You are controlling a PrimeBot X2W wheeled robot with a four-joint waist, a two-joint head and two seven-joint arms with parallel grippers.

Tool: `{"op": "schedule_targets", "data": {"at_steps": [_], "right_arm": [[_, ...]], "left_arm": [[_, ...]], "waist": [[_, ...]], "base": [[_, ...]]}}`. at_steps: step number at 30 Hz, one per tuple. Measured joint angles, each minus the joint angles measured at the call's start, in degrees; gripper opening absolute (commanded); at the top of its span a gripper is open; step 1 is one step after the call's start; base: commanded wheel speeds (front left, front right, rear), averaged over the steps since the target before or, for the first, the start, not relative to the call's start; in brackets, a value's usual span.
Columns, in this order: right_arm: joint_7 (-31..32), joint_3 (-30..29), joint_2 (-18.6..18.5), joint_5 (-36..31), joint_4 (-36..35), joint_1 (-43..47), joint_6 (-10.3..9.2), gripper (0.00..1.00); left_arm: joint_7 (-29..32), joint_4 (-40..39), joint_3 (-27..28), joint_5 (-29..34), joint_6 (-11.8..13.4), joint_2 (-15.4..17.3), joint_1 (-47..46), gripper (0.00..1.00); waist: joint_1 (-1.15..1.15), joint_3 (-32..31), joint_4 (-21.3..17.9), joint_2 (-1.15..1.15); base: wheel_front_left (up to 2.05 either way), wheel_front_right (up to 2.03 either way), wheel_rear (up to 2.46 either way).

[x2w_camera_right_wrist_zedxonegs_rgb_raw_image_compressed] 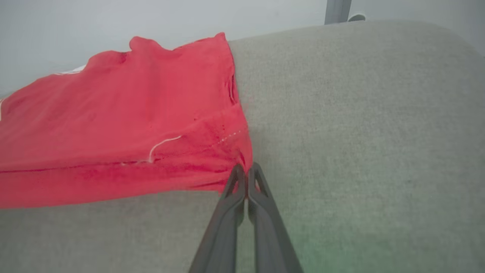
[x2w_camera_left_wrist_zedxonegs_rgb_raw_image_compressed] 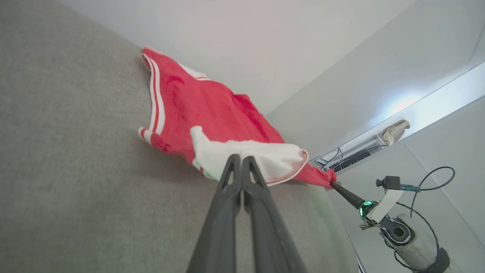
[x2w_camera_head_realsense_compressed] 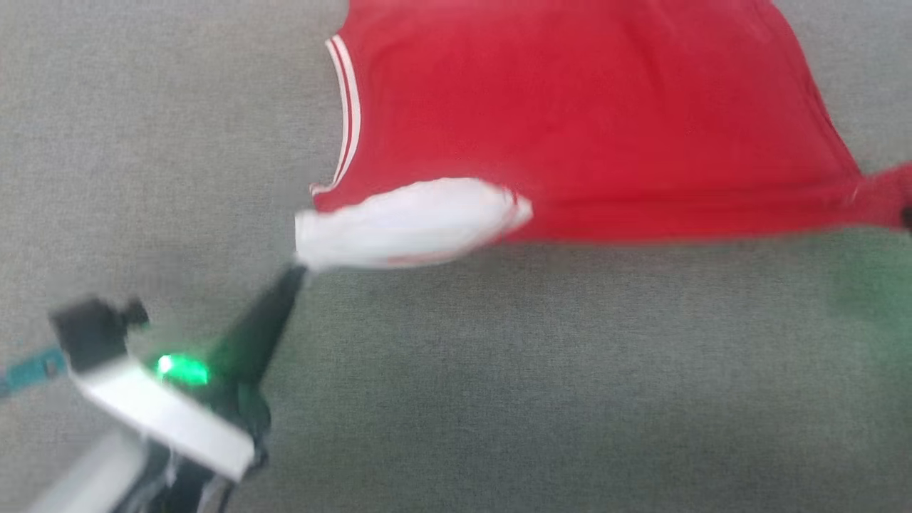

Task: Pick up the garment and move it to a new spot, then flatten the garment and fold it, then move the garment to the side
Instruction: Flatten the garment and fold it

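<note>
The garment (x2w_camera_head_realsense_compressed: 584, 121) lies spread on the grey cloth surface (x2w_camera_head_realsense_compressed: 499, 399), red body flat, w/ its near edge pulled into a straight line. All places below are counted from the garment.

Left gripper (x2w_camera_head_realsense_compressed: 296, 271): at the garment's near-left corner. The two fingers are pressed together w/ no gap, and the tips pinch the white sleeve (x2w_camera_head_realsense_compressed: 406, 221) at the end that sits on this corner. In the left wrist view the sleeve (x2w_camera_left_wrist_zedxonegs_rgb_raw_image_compressed: 265, 155) is bunched just past the tips of this gripper (x2w_camera_left_wrist_zedxonegs_rgb_raw_image_compressed: 239, 159), and its red-edged cuff points toward the garment's other near corner. A green light (x2w_camera_head_realsense_compressed: 182, 370) glows on the gripper body, on the side away from the garment.

Right gripper (x2w_camera_right_wrist_zedxonegs_rgb_raw_image_compressed: 246, 168): at the garment's near-right corner. Fingers are fully closed too, w/ the red hem corner caught between the tips. The left wrist view shows this gripper (x2w_camera_left_wrist_zedxonegs_rgb_raw_image_compressed: 333, 184) from far, its tip in the red corner, which is drawn to a point.

The stripe trim (x2w_camera_head_realsense_compressed: 349, 107), red & white, runs along the garment's left side, beyond the sleeve. Near the hem the cloth is a bit wrinkled, w/ a loose white thread (x2w_camera_right_wrist_zedxonegs_rgb_raw_image_compressed: 163, 146) on it. A pale wall (x2w_camera_left_wrist_zedxonegs_rgb_raw_image_compressed: 265, 38) stands behind the garment's far edge. The head view is blurred, so fine detail of the cloth I cannot tell.
</note>
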Motion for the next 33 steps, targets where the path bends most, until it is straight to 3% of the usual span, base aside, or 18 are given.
{"op": "schedule_targets", "data": {"at_steps": [5,11,14,18,22,33], "right_arm": [[1.93,-4.47,0.45,-0.51,-8.77,11.85,-0.01,0.0],[6.01,-12.23,4.86,-2.5,-20.35,23.96,-0.01,0.0],[7.78,-14.78,6.92,-3.53,-24.06,25.3,-0.02,0.0],[9.43,-15.51,8.64,-4.46,-25.72,22.57,-0.05,0.0],[10.9,-14.41,9.35,-4.98,-23.24,14.92,-0.05,0.0],[10.11,-10.54,9.88,-8.03,-11.28,1.31,-0.07,0.0]], "left_arm": [[0.0,-9.38,2.18,1.58,0.0,2.41,12.27,0.0],[-0.01,-19.06,6.08,2.76,0.0,5.94,24.23,0.0],[-0.01,-21.25,7.12,3.44,0.0,6.58,24.79,0.0],[0.33,-20.4,5.26,3.75,0.01,7.9,19.18,0.0],[1.87,-16.75,3.26,2.66,0.01,7.25,8.53,0.0],[4.95,1.09,-3.81,-0.38,0.01,1.66,-13.02,0.0]], "waist": [[0.0,-0.77,-0.4,0.0],[0.0,-0.52,-0.34,0.0],[0.0,-0.2,-0.22,0.0],[0.0,-0.2,-0.25,0.0],[0.0,0.27,-0.58,0.0],[0.0,4.21,-0.92,0.0]], "base": [[0.0,0.0,0.0],[0.0,0.0,0.0],[0.0,0.0,0.0],[0.0,0.0,0.0],[0.0,0.0,0.0],[0.0,0.0,0.0]]}}
